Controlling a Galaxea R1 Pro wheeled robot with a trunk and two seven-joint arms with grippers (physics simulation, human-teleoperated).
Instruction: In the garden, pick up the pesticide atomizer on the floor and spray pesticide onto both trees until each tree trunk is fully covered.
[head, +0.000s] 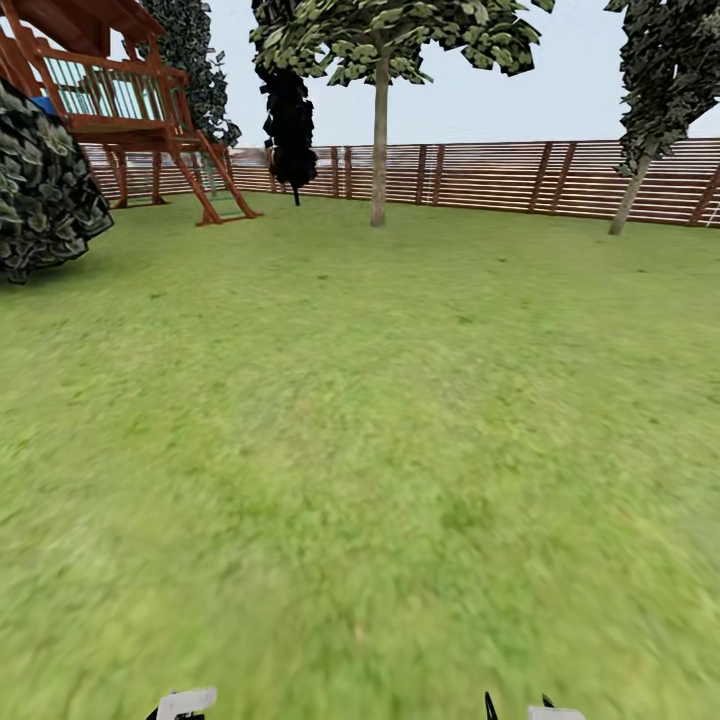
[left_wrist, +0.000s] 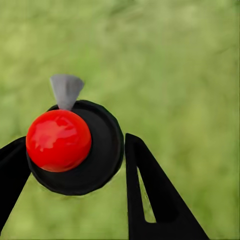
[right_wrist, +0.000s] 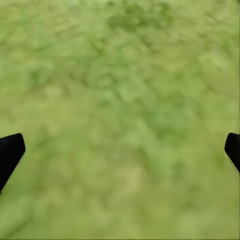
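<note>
The pesticide atomizer (left_wrist: 75, 145), a black round body with a red spot and a grey nozzle, sits between the two black fingers of my left gripper (left_wrist: 75, 146), which is shut on it above the grass floor (left_wrist: 190, 75). My right gripper (right_wrist: 120, 145) is open over bare grass, with nothing between its fingertips (right_wrist: 10, 150). Far ahead stand the two trees: an upright tree trunk (head: 380, 150) near the fence and a leaning tree trunk (head: 630, 200) at the far right. The pesticide is out of view.
A brown slat fence (head: 480, 175) closes the back of the garden. A wooden play tower with a ladder (head: 130, 100) stands at the back left, a round dark bush (head: 40, 190) at the left edge, and a black narrow tree (head: 290, 120) near the fence. Lawn (head: 360, 450) stretches ahead.
</note>
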